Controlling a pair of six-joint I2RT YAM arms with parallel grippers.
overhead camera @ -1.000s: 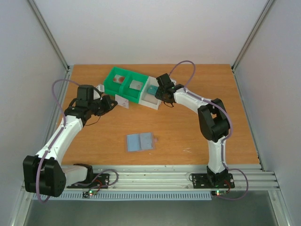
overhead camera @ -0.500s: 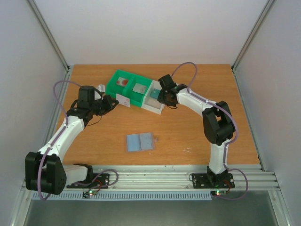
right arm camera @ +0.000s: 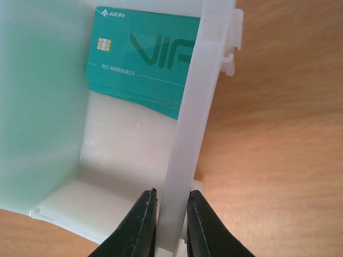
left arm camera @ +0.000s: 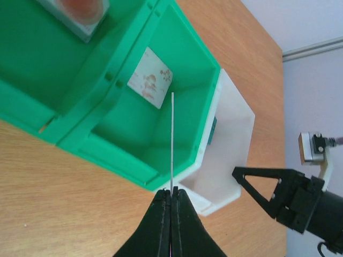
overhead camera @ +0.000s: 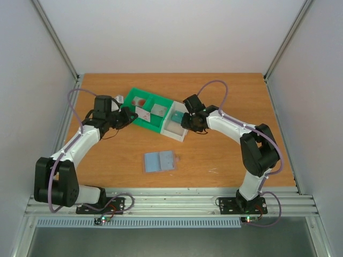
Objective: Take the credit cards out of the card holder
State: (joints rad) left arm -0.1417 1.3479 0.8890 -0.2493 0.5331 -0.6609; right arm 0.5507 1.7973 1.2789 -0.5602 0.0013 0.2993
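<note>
- Card holder [overhead camera: 159, 161] lies open and flat on the table [overhead camera: 225, 155], near the front between the two arms and well apart from everything else. Whether a card remains inside cannot be told.
- One of the credit cards [overhead camera: 142, 113], white with a red-pink patch, is out of it and pinched by its upper edge in the left gripper [left arm camera: 171, 194], whose fingers are closed on it. It hangs edge-on over the middle green compartment of the tray [left arm camera: 102, 142].
- A pale speckled card [left arm camera: 151, 77] already lies in that compartment, and a teal card [right arm camera: 144, 59] lies in the white end compartment [left arm camera: 236, 128].
- The right gripper [right arm camera: 169, 206] is clenched on the white compartment's side wall, pulling the tray toward the front.
- Risks:
  - The grip takes only a thin strip of the card, so a tilt or jolt could let it slide out early.
  - Lowered off line, the card could catch the near green wall and fall outside onto the table.
  - Released upright, it may lean on a wall rather than lie flat.
  - As the right arm drags the wall, the tray shifts under the card.
</note>
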